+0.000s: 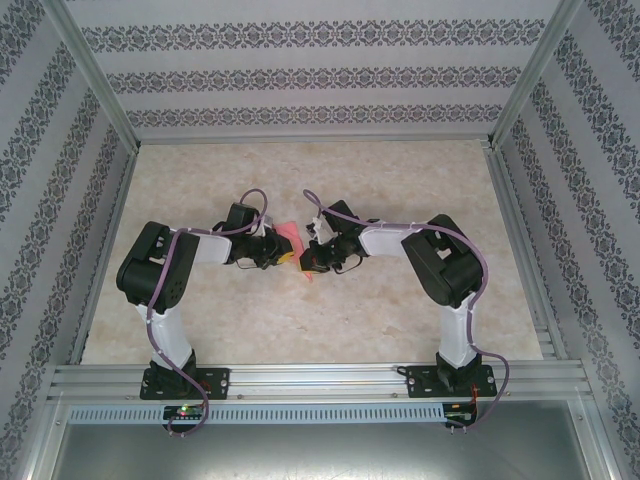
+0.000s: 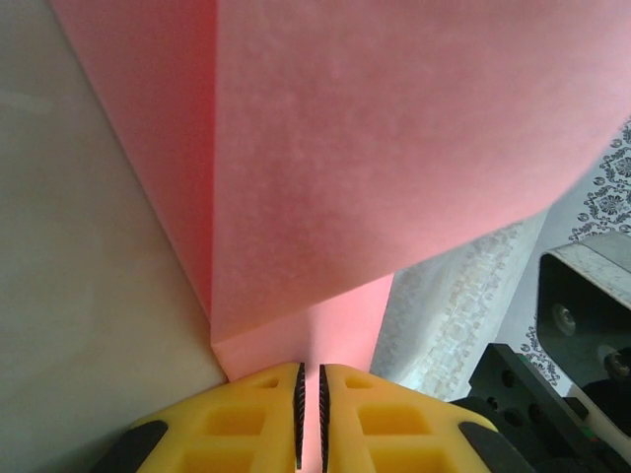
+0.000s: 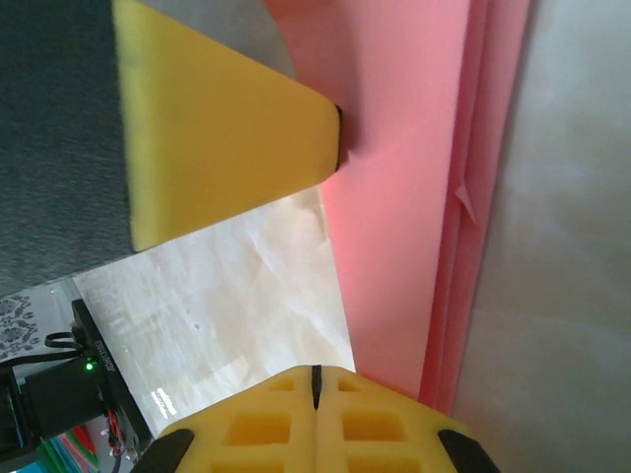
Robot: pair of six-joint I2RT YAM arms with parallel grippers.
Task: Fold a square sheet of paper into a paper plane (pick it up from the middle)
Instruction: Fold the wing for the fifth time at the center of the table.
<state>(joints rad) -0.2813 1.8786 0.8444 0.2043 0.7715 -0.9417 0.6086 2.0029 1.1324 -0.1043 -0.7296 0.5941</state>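
While my left tool point(image 2: 309, 389) pinches the thin, folded salmon-pink paper sheet point(image 2: 394, 148) over the middle of the beige worktop point(image 1: 330, 330), I see my right tool point(image 3: 315, 379) shut tight beside its edge, grip unclear.

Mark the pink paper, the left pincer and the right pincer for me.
pink paper point(image 2: 394, 148), left wrist view, on its broad upper flap.
left pincer point(image 2: 309, 376), left wrist view, between the yellow fingertips pinching paper.
right pincer point(image 3: 315, 379), right wrist view, seam between its closed fingertips.
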